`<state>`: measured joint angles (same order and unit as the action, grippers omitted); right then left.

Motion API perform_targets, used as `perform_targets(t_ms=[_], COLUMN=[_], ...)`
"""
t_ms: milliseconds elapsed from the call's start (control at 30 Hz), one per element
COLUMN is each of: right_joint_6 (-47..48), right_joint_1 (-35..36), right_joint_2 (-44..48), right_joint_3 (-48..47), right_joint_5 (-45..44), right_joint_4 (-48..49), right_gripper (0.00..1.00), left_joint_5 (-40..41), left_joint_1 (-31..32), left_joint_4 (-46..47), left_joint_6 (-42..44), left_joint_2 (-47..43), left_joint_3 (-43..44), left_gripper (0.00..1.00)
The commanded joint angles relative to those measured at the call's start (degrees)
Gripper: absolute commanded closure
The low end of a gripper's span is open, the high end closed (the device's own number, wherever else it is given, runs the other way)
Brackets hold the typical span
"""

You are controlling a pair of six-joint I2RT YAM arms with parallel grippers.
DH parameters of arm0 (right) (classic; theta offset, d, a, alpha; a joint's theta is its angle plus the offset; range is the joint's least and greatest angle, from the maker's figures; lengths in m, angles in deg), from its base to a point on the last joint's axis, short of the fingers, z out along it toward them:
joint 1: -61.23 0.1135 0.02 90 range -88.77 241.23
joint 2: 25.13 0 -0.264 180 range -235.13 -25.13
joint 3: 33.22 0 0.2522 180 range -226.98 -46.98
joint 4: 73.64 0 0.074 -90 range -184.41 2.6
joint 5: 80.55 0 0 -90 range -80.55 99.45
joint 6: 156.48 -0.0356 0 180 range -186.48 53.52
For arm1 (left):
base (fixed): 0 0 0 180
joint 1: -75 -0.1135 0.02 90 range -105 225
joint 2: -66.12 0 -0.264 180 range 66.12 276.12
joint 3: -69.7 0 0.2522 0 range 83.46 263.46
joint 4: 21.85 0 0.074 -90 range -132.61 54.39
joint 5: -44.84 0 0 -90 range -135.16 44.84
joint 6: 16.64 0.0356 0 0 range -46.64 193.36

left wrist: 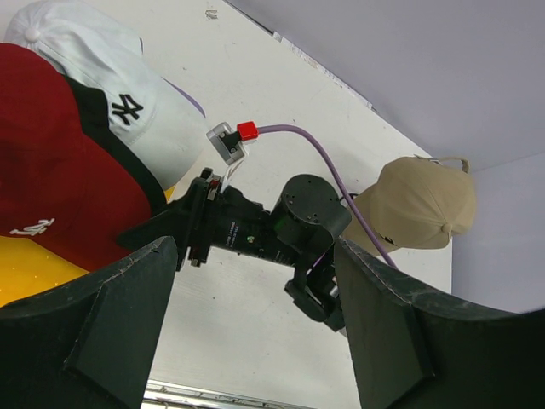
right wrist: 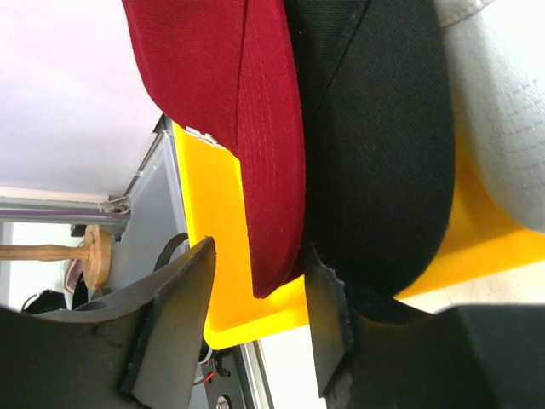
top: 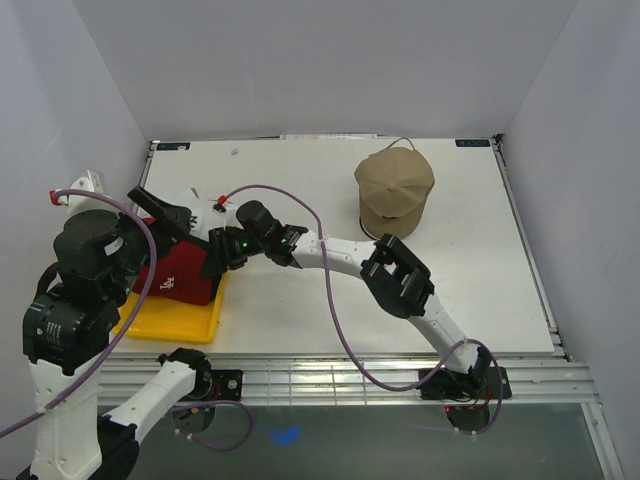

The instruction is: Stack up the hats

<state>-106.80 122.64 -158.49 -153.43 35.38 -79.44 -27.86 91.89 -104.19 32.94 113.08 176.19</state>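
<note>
Left gripper (left wrist: 255,247): fingers spread wide, holding nothing, hanging above the pile at the left of the table (top: 300,310).

Yellow tray (top: 175,322): near-left, carrying three overlapped hats.

Red hat (left wrist: 51,170): leftmost in the left wrist view, lapping the black hat (left wrist: 111,145), which in turn laps the white hat (left wrist: 128,85). The brims point rightward, toward the right gripper.

Right gripper (right wrist: 260,256): reached across to the pile, fingers apart. The red brim's edge sits in the gap, with yellow tray showing beside it, so it is not pinched. The black brim lies against the other finger.

Tan cap (top: 393,185): far-right, well apart from the pile, crown up, brim toward the near edge. Probably the last hat to join. It lies right of both grippers, on the right arm's side, so that arm is better placed.
</note>
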Motion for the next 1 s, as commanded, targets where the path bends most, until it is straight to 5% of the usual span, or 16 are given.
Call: perform_targets(t_ms=[0,333,567,967], right_joint_6=[-2.31,-10.57,-21.19,-40.0], right_joint_1=[0.47,0.47,-0.23,-1.29], right_joint_2=[-1.02,-2.69,-3.75,-3.84], right_joint_3=[-1.65,-0.59,1.15,-2.0], right_joint_5=[1.58,3.68,7.98,10.02], right_joint_4=[5.47,13.12,23.63,40.27], right_gripper=[0.5,0.65,0.92,0.92], left_joint_5=[-0.07,0.45,0.63,2.47], left_joint_1=[-0.01,-0.01,0.08,-0.01], left_joint_4=[0.2,-0.15,-0.86,-0.86], left_joint_6=[0.79,1.22,1.58,1.84], left_joint_2=[-0.29,-0.38,-0.03,0.59], left_joint_3=[0.0,1.22,3.42,7.03], left_gripper=[0.16,0.16,0.16,0.16])
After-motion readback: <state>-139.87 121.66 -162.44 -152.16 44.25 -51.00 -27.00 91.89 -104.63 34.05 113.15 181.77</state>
